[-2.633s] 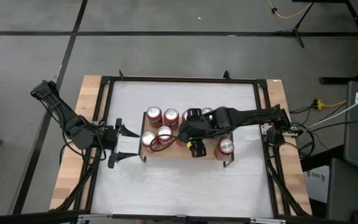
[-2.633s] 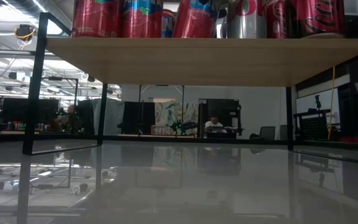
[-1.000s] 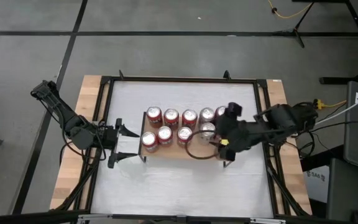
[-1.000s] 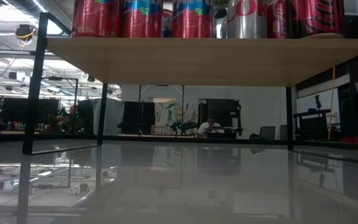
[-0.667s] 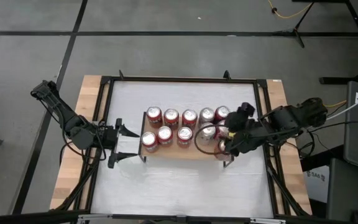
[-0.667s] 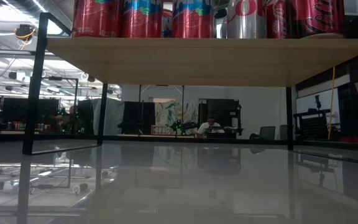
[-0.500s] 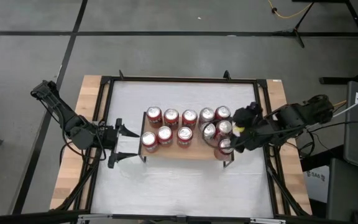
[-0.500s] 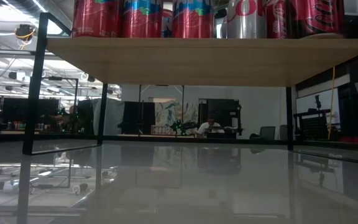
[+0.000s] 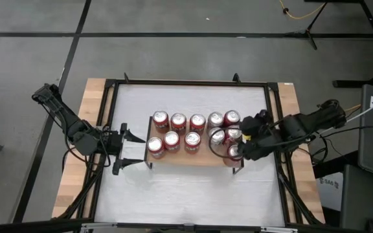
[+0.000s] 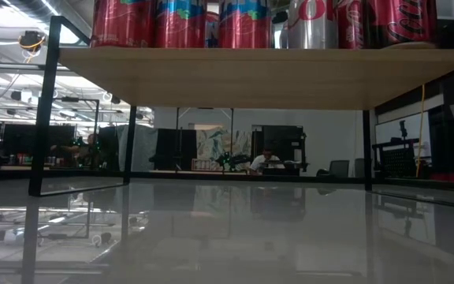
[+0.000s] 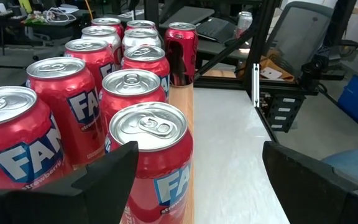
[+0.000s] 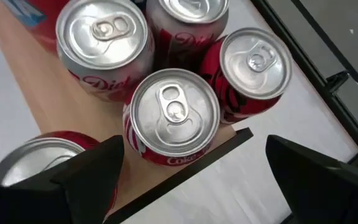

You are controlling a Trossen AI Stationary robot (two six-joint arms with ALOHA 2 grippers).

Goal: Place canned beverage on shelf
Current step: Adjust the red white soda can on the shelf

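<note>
Cans crowded upright on shelf at table centre; right gripper spread wide and empty, hovering over shelf's three-o'clock end above a Coke can; left gripper parted, empty, just off shelf's nine-o'clock end, facing Fanta cans.

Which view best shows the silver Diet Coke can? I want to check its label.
The right wrist view: the silver Diet Coke can sits close below, lid and red lettering plain. The high view shows only its small lid on the shelf. The low view catches its lower body. The left wrist view hides it behind Fanta cans.
</note>
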